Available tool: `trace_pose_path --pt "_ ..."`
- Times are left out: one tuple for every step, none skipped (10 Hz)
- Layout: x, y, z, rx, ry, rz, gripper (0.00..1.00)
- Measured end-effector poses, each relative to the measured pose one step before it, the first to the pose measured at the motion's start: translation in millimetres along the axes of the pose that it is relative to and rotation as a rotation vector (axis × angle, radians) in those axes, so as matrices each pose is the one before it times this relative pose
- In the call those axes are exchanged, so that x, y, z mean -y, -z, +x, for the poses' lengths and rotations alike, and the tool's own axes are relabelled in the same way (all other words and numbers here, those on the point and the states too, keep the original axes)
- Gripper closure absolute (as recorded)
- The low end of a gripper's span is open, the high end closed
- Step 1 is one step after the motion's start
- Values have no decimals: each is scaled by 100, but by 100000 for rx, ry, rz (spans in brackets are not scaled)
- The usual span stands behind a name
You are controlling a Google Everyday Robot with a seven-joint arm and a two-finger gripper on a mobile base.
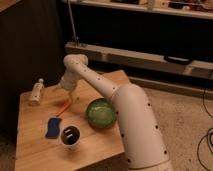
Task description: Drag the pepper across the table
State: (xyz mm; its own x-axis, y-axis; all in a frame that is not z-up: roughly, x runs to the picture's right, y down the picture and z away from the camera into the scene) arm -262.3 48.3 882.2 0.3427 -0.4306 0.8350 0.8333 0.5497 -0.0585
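The thin orange-red pepper lies on the light-wood table, left of the green bowl and just above the blue sponge. My white arm reaches from the lower right across the table. My gripper points down at the pepper's upper right end but does not touch it.
A small white bottle lies at the table's back left. A cup with a dark inside stands near the front, right of the sponge. A dark shelving unit runs behind the table. Cables lie on the floor at right.
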Motion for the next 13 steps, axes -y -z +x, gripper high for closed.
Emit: trace_pose_path --pt "-33 -517 467 -1295 -464 -937 20" --pt "-70 -388 320 -1529 -646 -926 20" --pt "333 -472 -33 -3578 212 -3237 20" --pt "496 -21 -567 -2847 497 -2943 20" --pt "127 -248 -542 -2929 -121 -3228 20" --pt "-524 -404 -287 -3194 -1296 -2809 20" --pt "-396 -650 -337 -4213 -1906 -1653 20" --pt "-296 -641 -513 -2769 -2170 -469 20" --pt "-540 -340 214 -2751 -2509 164 20" --pt "-1015 -307 311 -1881 -4433 1568 20" --pt "-564 -68 -68 -250 -2037 1404 20" --pt "-634 -82 278 -86 -1851 1231 20" --pt "-373 -65 667 890 -2498 2040 20"
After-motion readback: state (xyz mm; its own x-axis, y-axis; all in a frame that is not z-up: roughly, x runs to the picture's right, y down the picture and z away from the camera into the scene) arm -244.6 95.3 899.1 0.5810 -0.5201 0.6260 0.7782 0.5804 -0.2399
